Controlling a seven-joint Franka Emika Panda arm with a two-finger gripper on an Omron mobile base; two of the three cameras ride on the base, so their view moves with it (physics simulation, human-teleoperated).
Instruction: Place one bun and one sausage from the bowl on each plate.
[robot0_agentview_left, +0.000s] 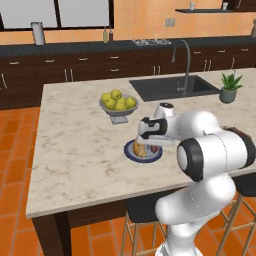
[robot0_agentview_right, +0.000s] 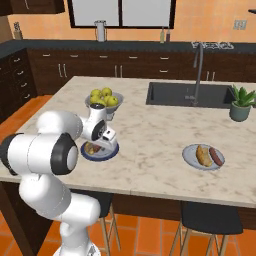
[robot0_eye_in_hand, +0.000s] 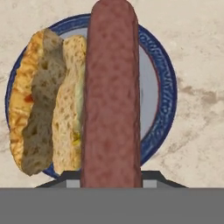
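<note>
On the blue-rimmed plate (robot0_eye_in_hand: 159, 83) near the worktop's front edge, a bun (robot0_eye_in_hand: 43, 103) is lying. I am holding my gripper (robot0_agentview_left: 146, 141) over it, jaws clamped on a sausage (robot0_eye_in_hand: 111, 96). Rightward, the other plate (robot0_agentview_right: 189, 156) is already carrying both items. Next, I judge, lowering and releasing beside the bun.

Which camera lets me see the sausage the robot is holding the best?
The hand view: the sausage stands big and close over the blue-rimmed plate, beside the bun. In the left base view the arm mostly hides it; the right base view gives just a small dark bit.
</note>
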